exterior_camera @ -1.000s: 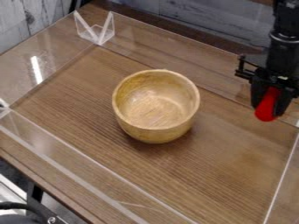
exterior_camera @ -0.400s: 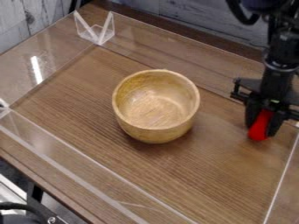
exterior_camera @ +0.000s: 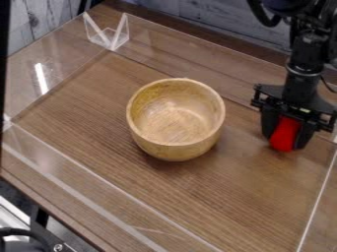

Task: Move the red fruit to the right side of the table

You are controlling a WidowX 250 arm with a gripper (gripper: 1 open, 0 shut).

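We see the black gripper (exterior_camera: pixel 286 125) low over the right part of the picture, reaching down from the top right corner, its fingertips around the red fruit (exterior_camera: pixel 283 134). We cannot tell whether its jaws press on the fruit or stand slightly apart from it, since the dark fingers and the fruit overlap in this view. The fruit sits on or just above the brown wood-grain table (exterior_camera: pixel 171 202), near the table's right side in the picture, and part of its red surface shows below and between the fingers. To the left of the fruit, well apart from it, we find the wooden bowl (exterior_camera: pixel 176 119), upright on the table and with a pale, smooth inside. Beyond the bowl, toward the upper left, we make out a small clear object (exterior_camera: pixel 106 33) with whitish edges.
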